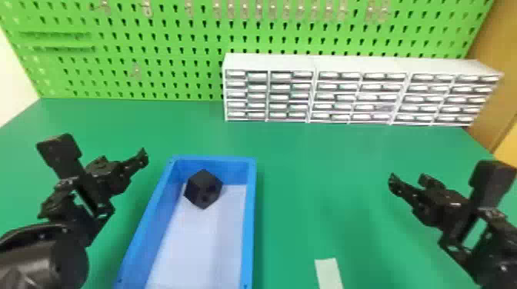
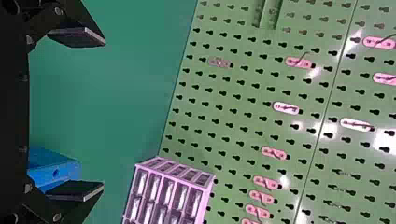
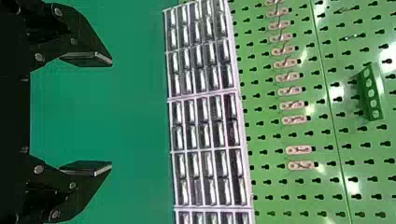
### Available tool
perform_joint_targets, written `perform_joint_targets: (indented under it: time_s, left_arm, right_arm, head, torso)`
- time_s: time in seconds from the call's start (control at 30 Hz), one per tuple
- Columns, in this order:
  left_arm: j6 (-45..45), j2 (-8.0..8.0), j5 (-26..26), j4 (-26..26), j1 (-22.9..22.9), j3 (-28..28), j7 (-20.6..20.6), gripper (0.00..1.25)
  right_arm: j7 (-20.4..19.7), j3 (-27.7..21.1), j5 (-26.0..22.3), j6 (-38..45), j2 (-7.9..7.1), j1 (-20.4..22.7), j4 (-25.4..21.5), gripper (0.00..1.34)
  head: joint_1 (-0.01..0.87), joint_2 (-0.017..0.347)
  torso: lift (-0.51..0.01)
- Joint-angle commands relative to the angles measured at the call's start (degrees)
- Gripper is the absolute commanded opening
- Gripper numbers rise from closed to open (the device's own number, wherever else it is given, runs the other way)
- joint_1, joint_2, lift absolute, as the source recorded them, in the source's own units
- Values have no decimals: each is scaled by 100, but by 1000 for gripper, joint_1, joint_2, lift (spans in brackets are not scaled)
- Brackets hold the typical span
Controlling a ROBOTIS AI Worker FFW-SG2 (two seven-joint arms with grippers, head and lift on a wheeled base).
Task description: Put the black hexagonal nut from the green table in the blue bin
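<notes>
Black nut (image 1: 203, 189) in bin (image 1: 250, 223): head view | left end effector (image 1: 124, 158), right end effector (image 1: 409, 180) wide: wrist views

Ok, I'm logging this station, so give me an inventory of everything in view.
Black hexagonal nut: 1, black, bin's far end
Rectangular blue bin: 1, blue, on table
Flat green table: 1, green, beneath
Pale flat strip: 1, whitish, right of bin
Small-drawer cabinets: 1 row, white, table's back
Perforated pegboard: 1, green, behind
Small hooks: several, metallic, on pegboard
Ribbed ledges: 2, green, pegboard's left
Round-holed holder: 1, green, pegboard
Side panel: 1, yellow-brown, right
Left gripper: 1, black, left
Right gripper: 1, black, right
</notes>
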Motion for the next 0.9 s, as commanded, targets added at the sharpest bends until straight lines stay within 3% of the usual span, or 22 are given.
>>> perform_joint_targets:
  time_s: [0.0,0.87]
  left_arm:
    - [-1,1,6,0,5,0,0,1058]
    - [-1,1,6,0,-39,-44,-36,1062]
  right_arm:
    - [0,12,23,25,9,-8,7,858]
    - [0,73,76,95,-9,-113,-2,858]
  head:
    - [666,32]
    - [666,32]
  torso:
    - [-100]
    - [-100]
